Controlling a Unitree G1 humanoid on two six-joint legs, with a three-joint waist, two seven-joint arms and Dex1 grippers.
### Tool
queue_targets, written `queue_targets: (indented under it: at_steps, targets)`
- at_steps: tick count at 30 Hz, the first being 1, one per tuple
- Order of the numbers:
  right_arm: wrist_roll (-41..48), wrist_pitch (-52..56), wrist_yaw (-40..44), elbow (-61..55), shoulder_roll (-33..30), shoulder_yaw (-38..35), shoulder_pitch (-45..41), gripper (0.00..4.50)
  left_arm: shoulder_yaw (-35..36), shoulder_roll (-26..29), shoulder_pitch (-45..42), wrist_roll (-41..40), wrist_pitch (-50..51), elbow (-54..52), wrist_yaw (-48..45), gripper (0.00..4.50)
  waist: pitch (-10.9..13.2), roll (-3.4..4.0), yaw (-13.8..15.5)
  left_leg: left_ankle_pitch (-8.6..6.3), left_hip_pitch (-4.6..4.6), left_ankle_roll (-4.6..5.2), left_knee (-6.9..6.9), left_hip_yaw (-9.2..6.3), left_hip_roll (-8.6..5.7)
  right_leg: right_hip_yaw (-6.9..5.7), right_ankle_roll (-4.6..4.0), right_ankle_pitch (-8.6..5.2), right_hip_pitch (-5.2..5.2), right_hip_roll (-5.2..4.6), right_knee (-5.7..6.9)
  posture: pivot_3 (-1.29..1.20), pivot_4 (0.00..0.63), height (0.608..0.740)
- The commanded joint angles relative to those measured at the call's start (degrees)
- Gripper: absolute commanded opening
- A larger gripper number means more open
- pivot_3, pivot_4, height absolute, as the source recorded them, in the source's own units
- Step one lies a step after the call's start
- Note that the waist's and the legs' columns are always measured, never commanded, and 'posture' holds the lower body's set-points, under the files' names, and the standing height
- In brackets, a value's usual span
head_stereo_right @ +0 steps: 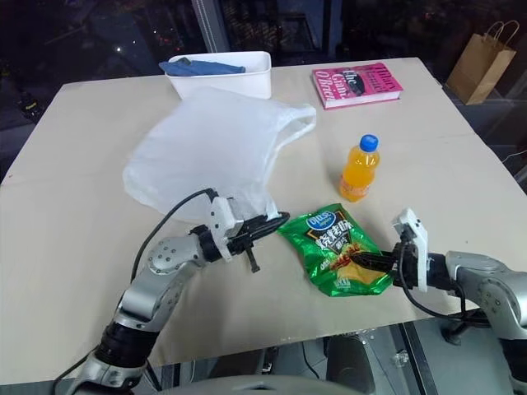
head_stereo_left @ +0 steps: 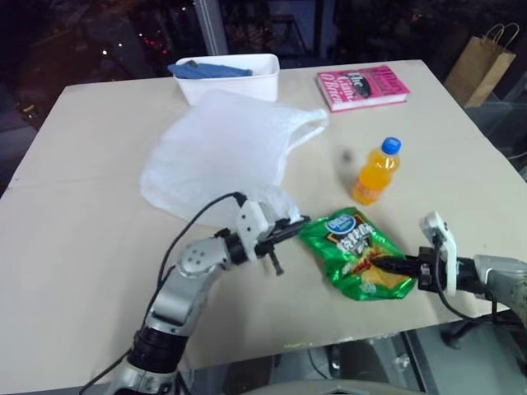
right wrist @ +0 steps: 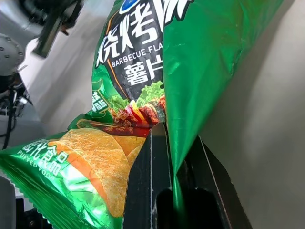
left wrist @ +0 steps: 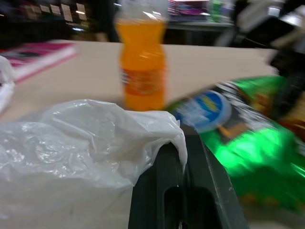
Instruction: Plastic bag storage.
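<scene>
**A:** Where's the bag relative to your grippers?

**B:** Bag (head_stereo_left: 216, 152) is billowed up over the table (head_stereo_left: 82, 247), mid-left, its handle loop pointing toward the book (head_stereo_left: 362, 87). Its near edge is bunched up at my left gripper (head_stereo_left: 295, 224). Left fingers are clamped together on that edge; in the left wrist view the film drapes over one finger (left wrist: 164, 186) and folds into the pinch.

**A:** Orientation of the left?

**B:** Roughly level, pointing across toward my right side. Tips sit just beside the top corner of the chips packet (head_stereo_left: 356, 252). Can't tell if they touch it.

**A:** And the right?

**B:** Right gripper (head_stereo_left: 380, 262) is closed on the chips packet, at its near right edge. The right wrist view shows the green foil pinched between both fingers (right wrist: 145, 181). Packet's far end rests on the table, between the two grippers.

**A:** So the bag is nowhere near the right one?

**B:** Apart from it. The packet sits between the bag and my right gripper.

**A:** Other items?

**B:** Juice bottle (head_stereo_left: 377, 170) upright, beyond the packet, right of the bag and not touching it. White tub (head_stereo_left: 232, 76) at the far edge, just behind the bag, blue cloth (head_stereo_left: 210, 70) inside. Paper bag (head_stereo_left: 484, 67) off the table, far right.
</scene>
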Motion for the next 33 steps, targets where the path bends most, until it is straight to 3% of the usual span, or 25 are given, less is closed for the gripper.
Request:
queue_targets:
  at_steps: [1, 8, 15, 19, 27, 33]
  targets:
    - [2.96, 0.66, -2.37, -1.13, 1.56, -3.62, -1.3, 0.03, 2.68, 3.52, 3.41, -6.56, 1.3, -6.13, -5.66, 0.0, 0.01, 0.01, -0.12, 0.0, 0.0, 0.0, 0.0, 0.0, 0.01, 0.0, 0.0, 0.0, 0.0, 0.0, 0.0, 0.0, 0.15, 0.74]
    - [3.13, 2.29, -8.42, 0.94, 7.92, -0.14, -9.52, 0.03, 8.44, 8.33, 14.05, -14.86, 4.61, -14.17, -7.28, 0.0, 0.02, 0.03, -0.6, 0.0, 0.01, 0.01, 0.0, 0.0, 0.08, 0.01, 0.0, 0.0, 0.0, 0.0, 0.0, 0.0, 0.15, 0.74]
    - [-4.73, 0.31, -8.94, 7.32, 10.5, 9.38, -16.63, 0.03, 12.04, 5.37, 16.67, -18.57, 4.93, -18.59, -1.57, 0.0, 0.02, 0.02, -0.58, 0.0, -0.02, 0.0, 0.0, -0.04, 0.03, -0.03, -0.01, 0.0, 0.0, -0.02, 0.0, 0.0, 0.15, 0.74]
    - [-4.06, 0.18, -5.36, 8.55, 9.96, 9.32, -17.67, 0.03, 13.84, 2.14, 16.67, -19.09, 4.07, -20.34, 3.47, 0.0, 0.02, 0.03, -0.7, 0.0, 0.0, -0.01, 0.0, -0.04, 0.03, -0.02, -0.01, 0.0, -0.01, -0.02, -0.01, 0.0, 0.15, 0.74]
    - [-6.93, -2.02, 4.11, 9.18, 2.03, 10.91, -15.56, 0.03, 14.41, -0.36, 16.85, -18.81, 2.56, -21.57, 6.18, 0.0, 0.02, 0.04, -0.58, -0.01, -0.02, 0.01, 0.0, -0.02, -0.01, -0.02, -0.01, 0.0, 0.0, -0.04, -0.03, 0.0, 0.15, 0.74]
    - [-7.56, -0.89, 0.68, 11.85, 7.59, 11.25, -20.69, 0.03, 11.56, 2.85, 23.69, -14.48, -3.17, -20.85, -1.93, 0.0, 0.04, 0.06, -1.36, -0.01, 0.07, 0.01, -0.04, 0.12, 0.07, 0.14, -0.02, 0.0, 0.0, 0.07, -0.01, 0.0, 0.15, 0.74]
